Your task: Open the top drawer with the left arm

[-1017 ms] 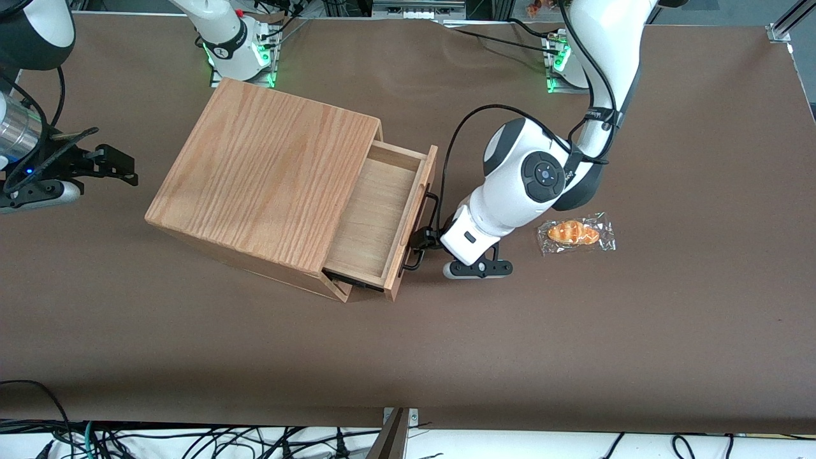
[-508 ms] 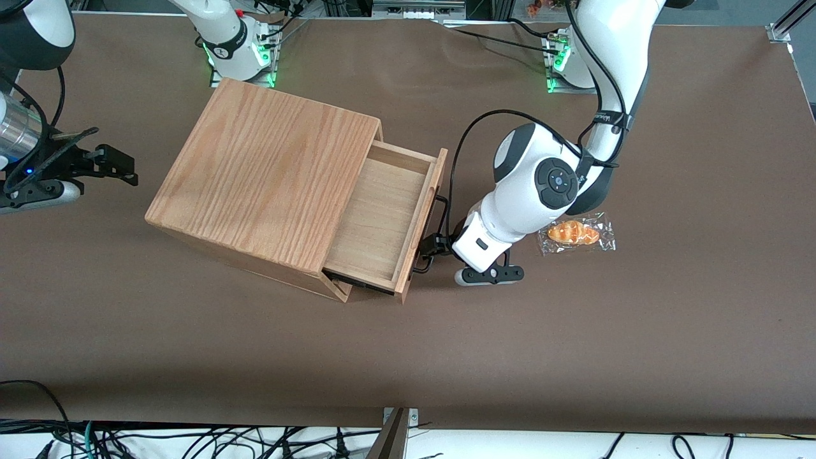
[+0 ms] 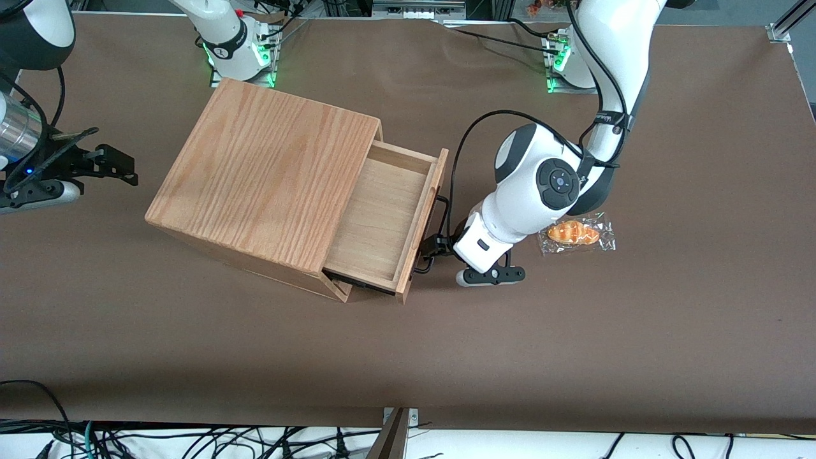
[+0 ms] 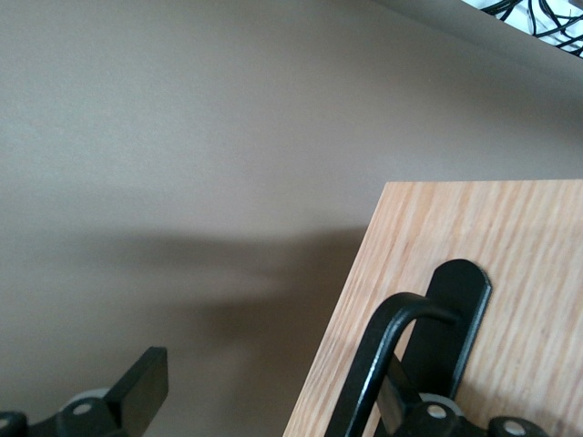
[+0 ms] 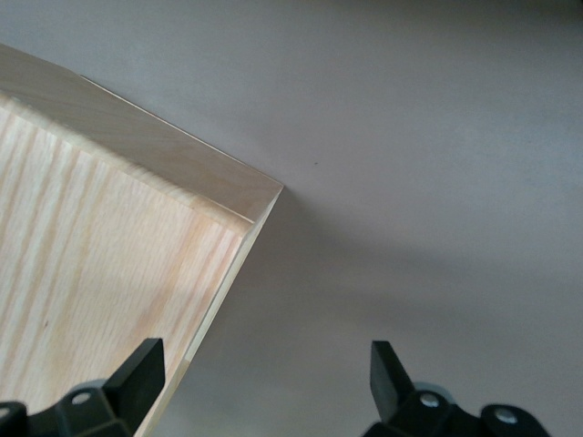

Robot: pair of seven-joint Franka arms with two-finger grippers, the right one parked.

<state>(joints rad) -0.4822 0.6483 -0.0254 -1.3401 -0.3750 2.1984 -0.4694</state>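
The top drawer of the oak-grain wooden box stands pulled well out, its pale inside bare. A thin black wire handle runs along the drawer's front. The left arm's gripper is at that handle, in front of the drawer. In the left wrist view the gripper is open. One black finger sits tucked between the handle bar and the drawer front. The other finger hangs over bare table beside the drawer.
A wrapped croissant lies on the brown table beside the left arm's wrist, toward the working arm's end. Arm bases and cables stand along the table edge farthest from the front camera.
Over the last second the drawer slid farther out of the box, drawn by the gripper at its handle. The arm's wrist shifted toward the croissant. Since half a second ago almost nothing moved.
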